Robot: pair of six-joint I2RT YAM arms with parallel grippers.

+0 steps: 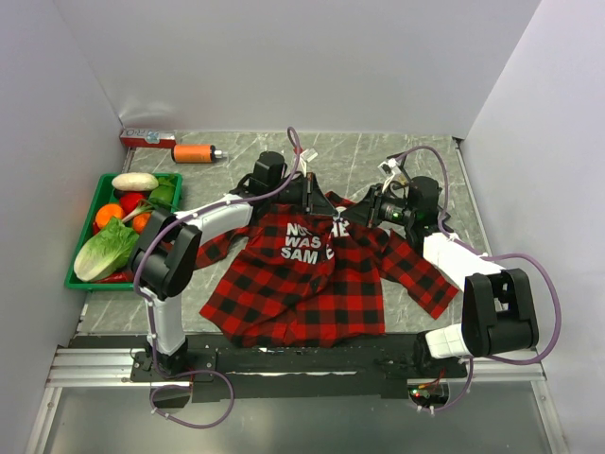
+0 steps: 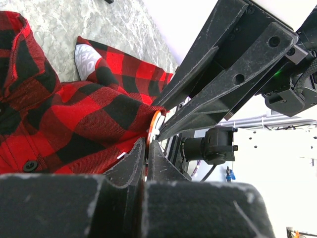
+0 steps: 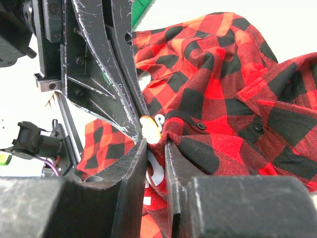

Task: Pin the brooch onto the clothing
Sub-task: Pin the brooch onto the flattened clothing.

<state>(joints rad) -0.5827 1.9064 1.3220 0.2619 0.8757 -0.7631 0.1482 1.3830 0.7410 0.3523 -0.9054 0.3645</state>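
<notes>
A robot test cell in a lab — plain white panel walls box in a marble-patterned tabletop, with an aluminium rail along the near edge.

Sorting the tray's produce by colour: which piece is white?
The oblong white vegetable at the green tray's far end; the others are orange, red or green.

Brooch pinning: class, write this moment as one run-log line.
phase: pinning | left gripper: shut on brooch | right gripper: shut on shirt | brooch: touching shirt
</notes>
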